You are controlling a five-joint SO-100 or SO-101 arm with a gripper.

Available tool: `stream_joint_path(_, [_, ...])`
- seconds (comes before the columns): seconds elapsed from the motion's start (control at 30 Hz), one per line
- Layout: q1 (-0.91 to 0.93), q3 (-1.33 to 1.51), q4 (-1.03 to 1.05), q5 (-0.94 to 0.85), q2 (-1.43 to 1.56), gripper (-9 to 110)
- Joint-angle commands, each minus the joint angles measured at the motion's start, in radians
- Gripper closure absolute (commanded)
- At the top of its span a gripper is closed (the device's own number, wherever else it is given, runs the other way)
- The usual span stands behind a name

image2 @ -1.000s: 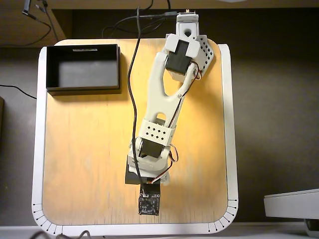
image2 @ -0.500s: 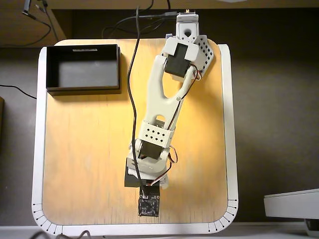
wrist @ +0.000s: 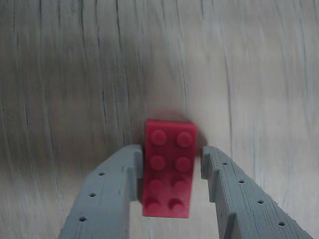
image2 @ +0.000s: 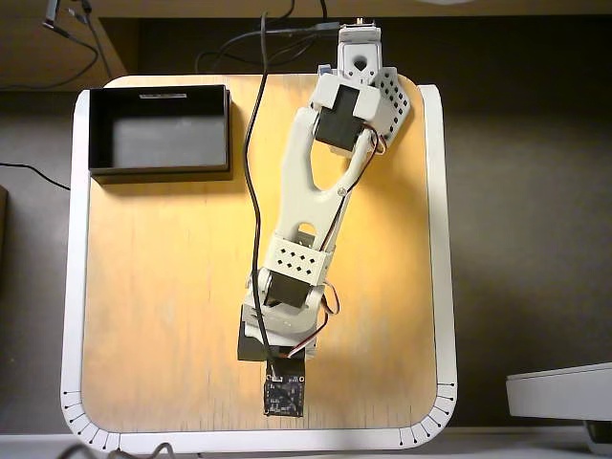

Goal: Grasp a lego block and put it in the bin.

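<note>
bin [image2: 96, 134]: nothing visible inside | lego block [wrist: 168, 167]: on table between spread fingers [wrist: 107, 194], ungripped

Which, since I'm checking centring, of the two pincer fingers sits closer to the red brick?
The finger on the wrist view's left: it meets the lego block at its edge, while the right finger shows a thin gap.

My counter [image2: 163, 287] is a light wooden board with rounded corners and a white rim [image2: 69, 287], lit warmly from above. Around it the floor [image2: 526, 239] lies dark. Black cables [image2: 57, 24] trail along the top edge, and a pale grey object [image2: 559, 390] sits at lower right.
</note>
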Motion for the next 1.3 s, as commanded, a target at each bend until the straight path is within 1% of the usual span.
stream_joint_path(0.0, [0.018, -0.123, -0.023, 0.006, 0.017, 97])
stream_joint_path(0.17, [0.026, -0.121, -0.023, 0.006, 0.018, 101])
stream_joint_path(0.37, [0.041, -0.121, -0.011, -0.009, 0.061, 101])
stream_joint_path(0.57, [0.061, -0.121, 0.051, -0.043, 0.219, 101])
stream_joint_path(0.93, [0.121, -0.121, 0.241, -0.072, 0.537, 101])
stream_joint_path(1.27, [0.258, -0.121, 0.322, -0.089, 0.767, 101])
